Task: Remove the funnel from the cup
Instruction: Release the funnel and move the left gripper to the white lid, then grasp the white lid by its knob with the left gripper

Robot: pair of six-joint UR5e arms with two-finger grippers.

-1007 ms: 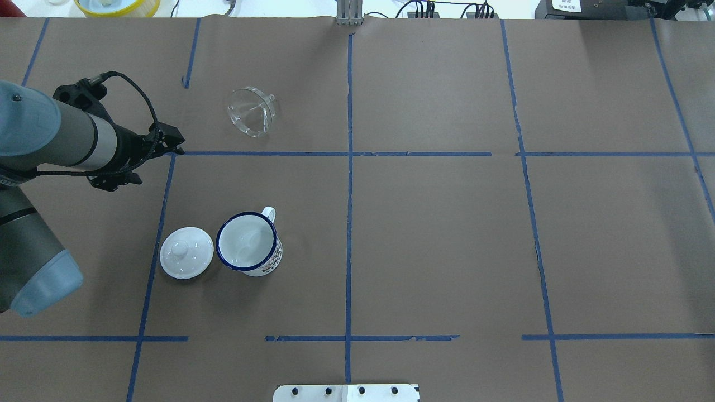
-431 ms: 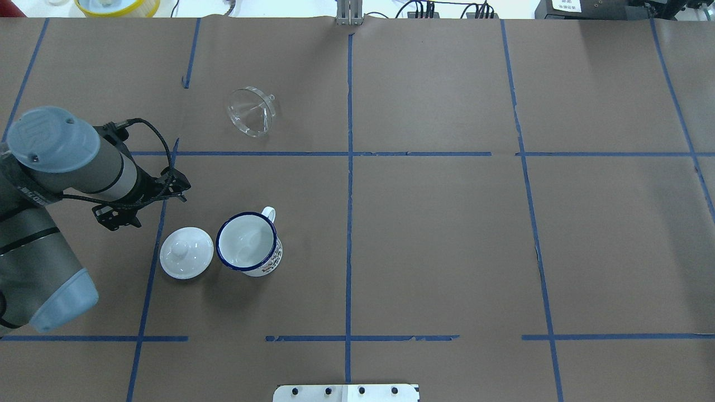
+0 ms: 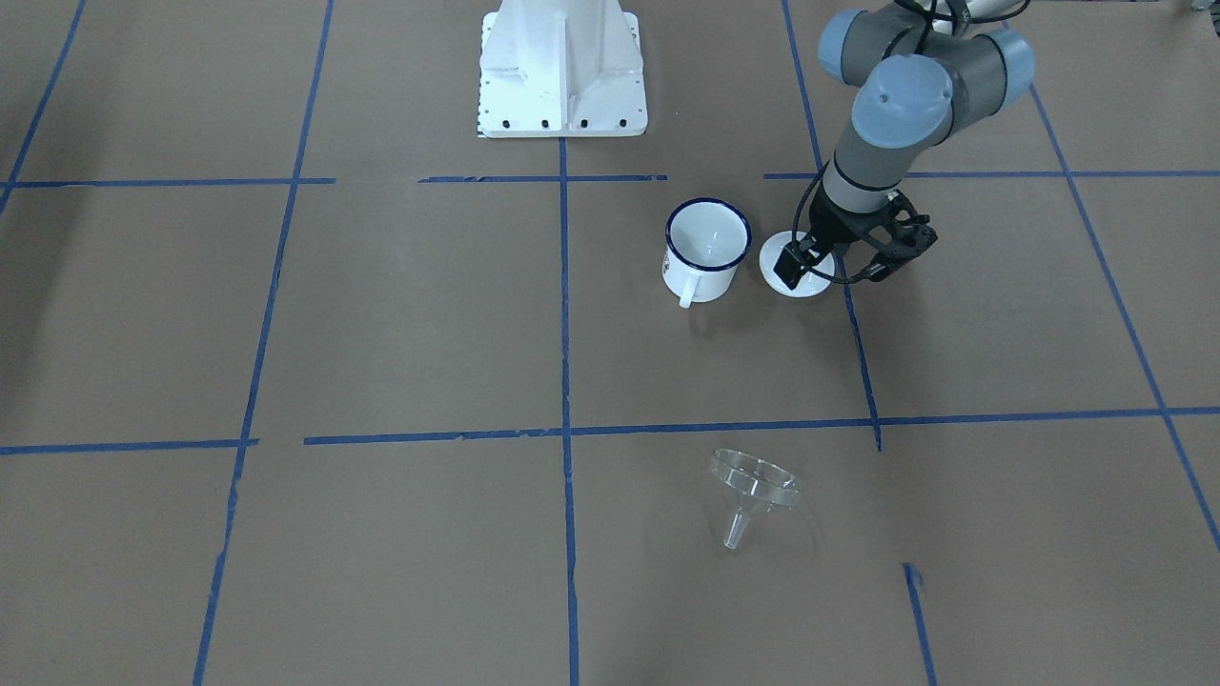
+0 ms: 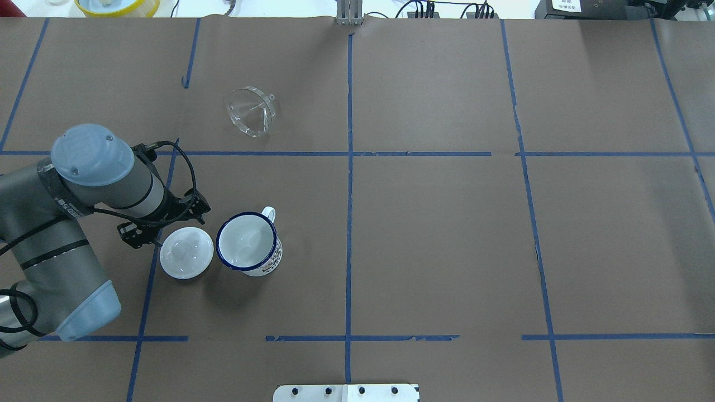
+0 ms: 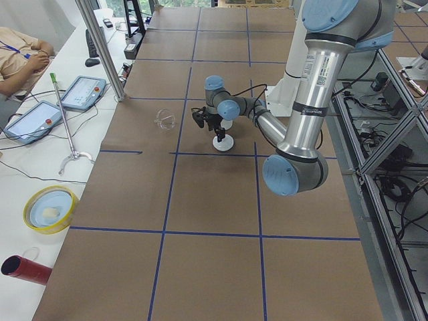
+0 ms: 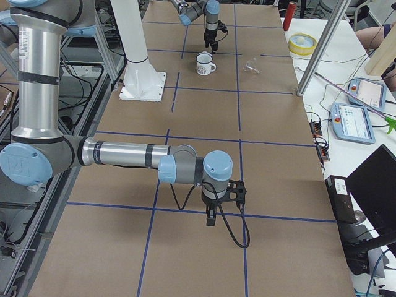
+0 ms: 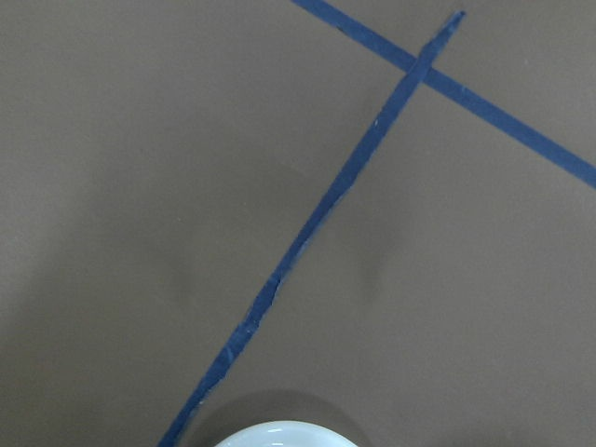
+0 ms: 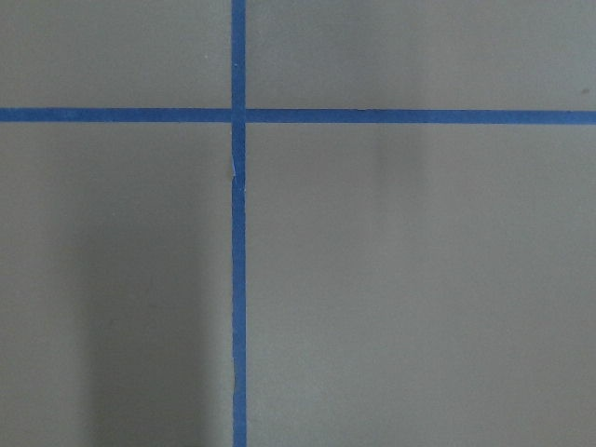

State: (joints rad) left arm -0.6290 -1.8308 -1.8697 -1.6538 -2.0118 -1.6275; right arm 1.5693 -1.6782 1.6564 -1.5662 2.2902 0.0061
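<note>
The clear funnel [image 4: 251, 111] lies on its side on the brown paper, well beyond the cup and apart from it, its spout [image 3: 735, 534] resting on the table. The white cup [image 4: 248, 243] with a dark blue rim stands upright with nothing in it. My left gripper [image 4: 160, 225] hangs low beside the white domed lid [image 4: 186, 252], left of the cup. It holds nothing, and two separate finger shadows show in the left wrist view. My right gripper [image 6: 211, 218] points down at bare paper far from these things; it is open.
The lid's edge [image 7: 284, 433] shows at the bottom of the left wrist view. Blue tape lines [image 4: 349, 184] cross the paper. The robot's white base [image 3: 560, 71] stands on the near side of the cup. A yellow bowl [image 4: 117, 5] sits past the table's far edge.
My left arm has swung back from the funnel's side of the table toward the lid and lowered beside it. The funnel, cup and lid have stayed put.
</note>
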